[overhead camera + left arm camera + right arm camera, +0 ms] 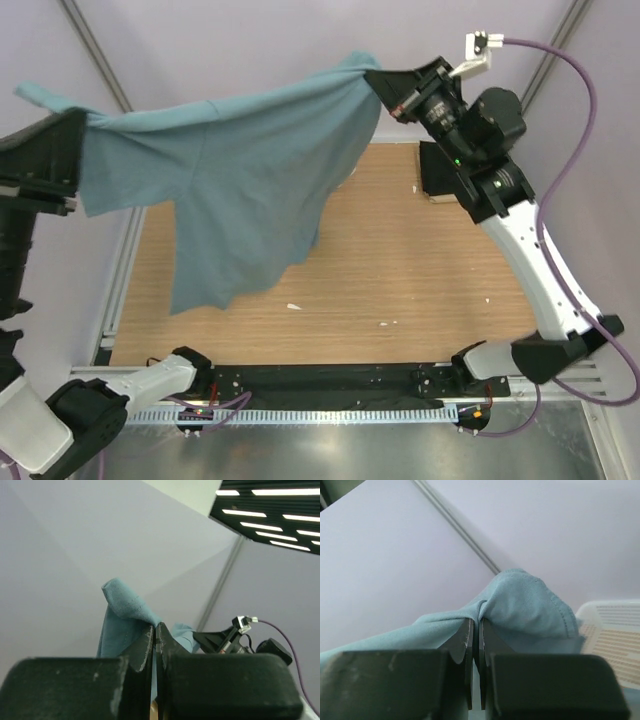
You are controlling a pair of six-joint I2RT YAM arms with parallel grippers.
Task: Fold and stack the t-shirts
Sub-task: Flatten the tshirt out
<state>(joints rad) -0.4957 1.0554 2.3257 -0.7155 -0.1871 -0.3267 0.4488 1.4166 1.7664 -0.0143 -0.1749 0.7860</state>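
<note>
left hand [155, 634]: pinching the teal t-shirt [240, 190] by one edge
right hand [475, 626]: pinching the other edge
teal t-shirt: strung up over the table [420, 280]

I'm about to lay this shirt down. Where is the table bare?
The wooden table is bare across its middle and right, save a few white scraps. A dark object fills the far right corner. The left half is screened by the hanging teal t-shirt, stretched between the left gripper and right gripper.
</note>
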